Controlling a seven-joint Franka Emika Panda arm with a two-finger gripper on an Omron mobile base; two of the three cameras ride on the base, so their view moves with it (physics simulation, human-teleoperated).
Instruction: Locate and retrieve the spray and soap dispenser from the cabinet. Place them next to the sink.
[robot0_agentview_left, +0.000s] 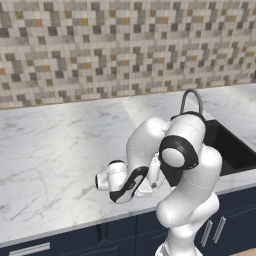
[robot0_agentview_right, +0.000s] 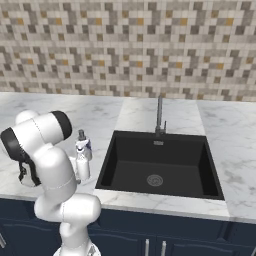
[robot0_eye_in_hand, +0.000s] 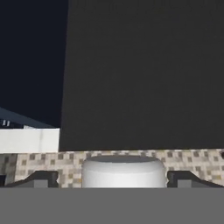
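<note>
Two bottles stand side by side on the white marble counter just left of the sink (robot0_agentview_right: 157, 165). The soap dispenser (robot0_agentview_right: 85, 148) is grey with a dark pump head and stands at the back. The spray (robot0_agentview_right: 82, 169), a slim white bottle, stands in front of it. My gripper (robot0_eye_in_hand: 113, 179) is open. A pale rounded cylinder (robot0_eye_in_hand: 124, 169) sits between the fingertips (robot0_eye_in_hand: 41, 179) with a gap on each side; I cannot tell which bottle it is. The dark cabinet (robot0_eye_in_hand: 144, 74) sits below the counter. My folded arm keeps the hand (robot0_agentview_left: 117, 182) low over the counter's front.
A curved dark faucet (robot0_agentview_left: 192, 99) rises behind the black basin (robot0_agentview_left: 232, 150). Marble counter (robot0_agentview_left: 55, 145) stretches to the left of the arm. A mosaic tile backsplash (robot0_agentview_right: 130, 55) runs along the back. Navy drawers with silver handles (robot0_agentview_left: 30, 248) sit below the counter edge.
</note>
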